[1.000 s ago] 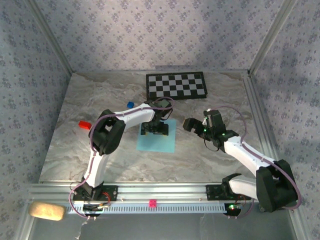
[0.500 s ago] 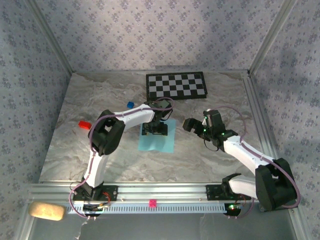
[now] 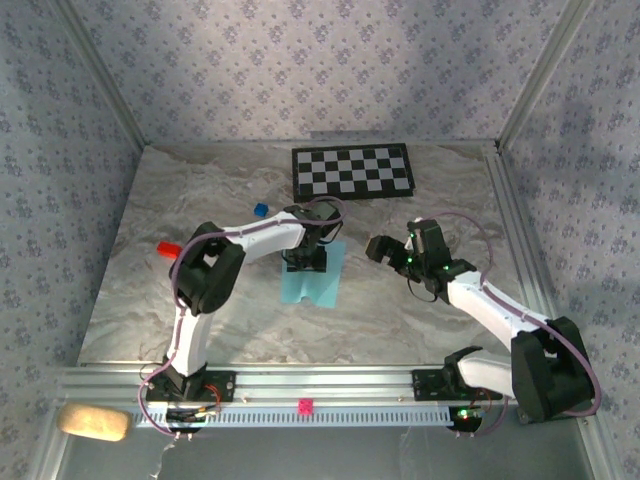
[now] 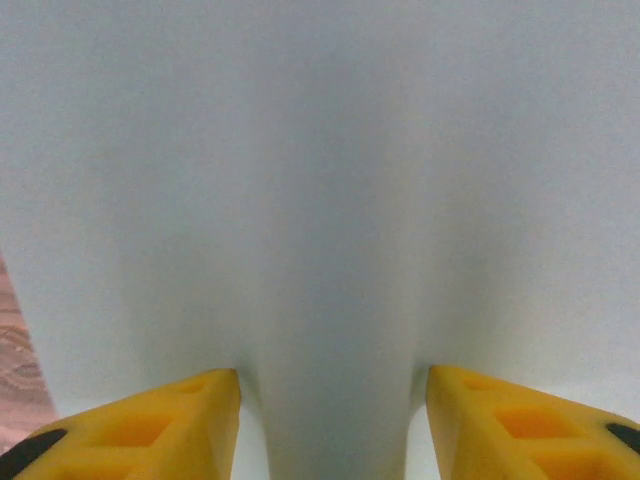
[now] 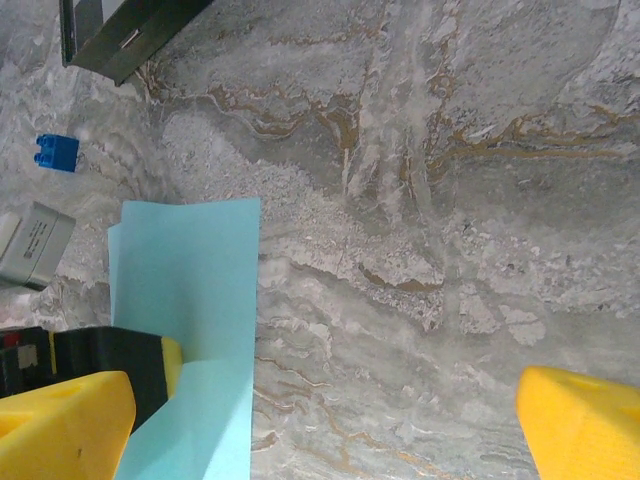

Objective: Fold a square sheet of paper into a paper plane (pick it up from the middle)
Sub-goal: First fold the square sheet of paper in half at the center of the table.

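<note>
The light-blue square sheet of paper (image 3: 312, 287) lies on the marble table in front of the checkerboard, buckled narrower across its middle. My left gripper (image 3: 308, 262) is down on the sheet's centre. In the left wrist view its yellow fingers (image 4: 150, 425) press in on both sides of a raised ridge of the sheet (image 4: 320, 180) between them (image 4: 328, 385). My right gripper (image 3: 378, 248) hovers open just right of the sheet. In its own view its fingers stand wide (image 5: 325, 420) over bare marble, with the sheet's right edge (image 5: 185, 270) at the left. The paper plane is out of view.
A black-and-white checkerboard (image 3: 352, 171) lies at the back of the table. A small dark-blue cube (image 3: 260, 210) sits left of it, also seen from the right wrist (image 5: 56, 152). A red block (image 3: 167, 249) lies at the left. Metal rails border the table.
The left jaws have closed inward on the sheet, which has bunched into a ridge and looks narrower from above. The right arm has stayed still.
</note>
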Motion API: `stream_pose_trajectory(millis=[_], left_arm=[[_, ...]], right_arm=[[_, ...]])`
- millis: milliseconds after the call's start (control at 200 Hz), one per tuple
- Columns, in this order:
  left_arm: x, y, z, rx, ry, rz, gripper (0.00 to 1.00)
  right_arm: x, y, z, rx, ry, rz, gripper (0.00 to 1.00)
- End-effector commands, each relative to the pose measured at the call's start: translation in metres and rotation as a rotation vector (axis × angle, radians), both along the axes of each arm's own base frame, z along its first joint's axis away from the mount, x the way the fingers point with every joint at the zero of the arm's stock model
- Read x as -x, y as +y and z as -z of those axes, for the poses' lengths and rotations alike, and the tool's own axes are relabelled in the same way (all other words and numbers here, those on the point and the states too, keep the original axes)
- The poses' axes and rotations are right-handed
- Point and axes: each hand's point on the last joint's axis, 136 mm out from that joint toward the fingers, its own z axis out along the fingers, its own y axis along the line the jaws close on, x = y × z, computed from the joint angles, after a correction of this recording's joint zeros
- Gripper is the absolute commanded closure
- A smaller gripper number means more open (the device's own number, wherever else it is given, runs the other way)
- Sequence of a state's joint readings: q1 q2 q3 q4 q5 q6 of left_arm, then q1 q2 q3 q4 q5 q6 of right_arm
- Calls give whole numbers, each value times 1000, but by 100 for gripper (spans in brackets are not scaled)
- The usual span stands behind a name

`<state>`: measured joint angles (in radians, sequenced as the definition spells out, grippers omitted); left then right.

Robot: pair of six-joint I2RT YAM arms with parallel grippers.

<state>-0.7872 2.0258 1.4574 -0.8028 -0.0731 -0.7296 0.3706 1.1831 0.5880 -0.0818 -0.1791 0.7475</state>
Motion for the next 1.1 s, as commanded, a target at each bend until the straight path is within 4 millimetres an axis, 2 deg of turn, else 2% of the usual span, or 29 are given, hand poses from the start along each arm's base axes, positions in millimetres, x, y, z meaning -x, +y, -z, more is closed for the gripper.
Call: stream_pose_trajectory(millis=[0,165,350,425,610,660,845,1094], left_arm=[[-6,-2,-24,38,-78,-11,55],[-9,-3,-36,78,-119,-20,58],[-11,-16,-55,179,-144,-14,59],[-16,-28,-67,253,-167,-10,59],[-20,-40,-86,425,-174,-34,58],[-21,-43,-88,481,-163,-46,58],[-24,-46,-94,609,-148,-84,58],[-22,-57,-90,736,-104,-129,58]], right_arm=[[-2,-13,-8,12,-15,72,0],[0,-19,-9,20,-31,101,0],[3,-26,-10,25,-24,129,0],[4,-27,-11,22,-31,135,0],[-1,-33,-17,17,-36,193,0],[-2,-37,-19,23,-29,215,0],[-3,-22,-29,-16,-71,123,0],[-3,-12,-23,-52,-56,77,0]])
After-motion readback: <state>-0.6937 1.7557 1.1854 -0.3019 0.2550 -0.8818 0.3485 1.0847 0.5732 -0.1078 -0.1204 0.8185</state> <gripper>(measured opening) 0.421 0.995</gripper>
